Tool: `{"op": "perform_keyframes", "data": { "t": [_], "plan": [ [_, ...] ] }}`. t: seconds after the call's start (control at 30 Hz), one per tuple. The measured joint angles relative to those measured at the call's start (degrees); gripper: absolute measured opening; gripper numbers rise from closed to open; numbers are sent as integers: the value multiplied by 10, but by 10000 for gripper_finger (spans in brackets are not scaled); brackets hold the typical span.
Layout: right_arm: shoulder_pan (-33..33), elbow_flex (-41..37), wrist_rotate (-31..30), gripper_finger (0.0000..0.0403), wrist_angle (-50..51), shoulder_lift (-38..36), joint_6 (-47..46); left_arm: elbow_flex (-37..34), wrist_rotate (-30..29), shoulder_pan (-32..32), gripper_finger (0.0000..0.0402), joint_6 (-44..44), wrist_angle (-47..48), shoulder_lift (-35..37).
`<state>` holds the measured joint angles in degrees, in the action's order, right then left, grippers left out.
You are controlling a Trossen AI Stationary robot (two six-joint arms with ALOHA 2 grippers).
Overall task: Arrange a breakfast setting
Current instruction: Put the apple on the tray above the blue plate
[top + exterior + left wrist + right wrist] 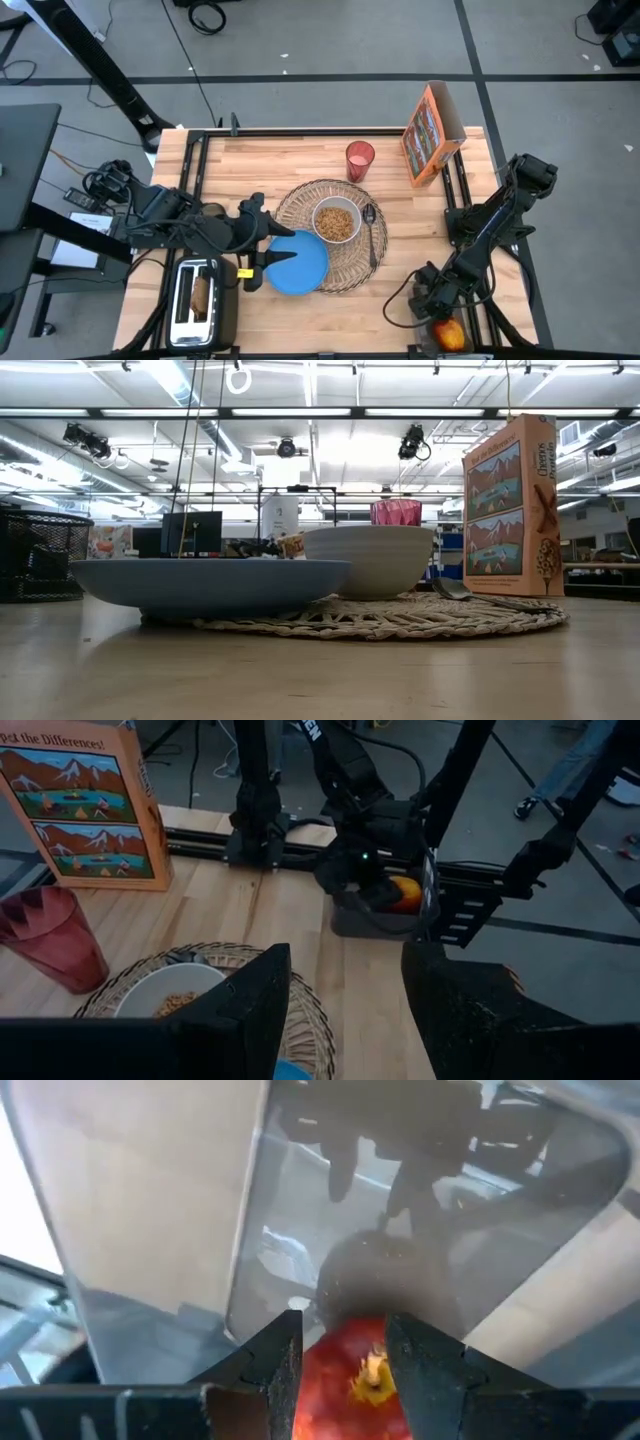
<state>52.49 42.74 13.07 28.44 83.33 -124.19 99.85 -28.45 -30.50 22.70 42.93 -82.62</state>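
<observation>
The woven placemat [330, 240] lies mid-table with the white bowl [336, 221] of cereal and the metal spoon [371, 235] on it. The blue plate [298, 264] lies with its right part on the mat's near left edge. My left gripper [258, 245] is open high above the plate's left rim and touches nothing. The pink cup [360, 160] and the orange cereal box [432, 133] stand at the far side. The toast [200, 296] stands in the toaster [197, 300]. My right gripper [345, 1350] is part open over the apple [450, 335] at the near right corner. My right gripper has its two fingertips over the red-yellow apple, one on each side of the stem end [372, 1372]. The fingers come from above, slanting down. The fingers hide any places of contact. What the apple's underside rests on does not show.
A dark holder [380, 915] sits under the apple by the right arm's base. The toaster stands at the near left corner. Black rails [195, 170] run along the table's left and right sides. Bare wood lies along the near edge, right of the plate.
</observation>
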Motion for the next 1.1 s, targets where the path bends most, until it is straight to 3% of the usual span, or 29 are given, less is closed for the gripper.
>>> {"op": "perform_keyframes", "data": {
  "t": [0.2, 0.47, 0.8, 1.1],
  "plan": [
    [8, 0, 28, 150, -1, 0, 42, 0, 0, 0, 199, 0, 6, 0],
    [18, 0, 13, 148, -4, 0, 42, 0, 0, 2, 199, -8, 6, 2],
    [19, 0, 2, 97, -12, 0, 78, 0, 0, 8, 199, -9, 6, 2],
    [27, 0, -2, 109, -18, 0, 149, 0, 0, 8, 199, -9, 6, 2]
  ]
}}
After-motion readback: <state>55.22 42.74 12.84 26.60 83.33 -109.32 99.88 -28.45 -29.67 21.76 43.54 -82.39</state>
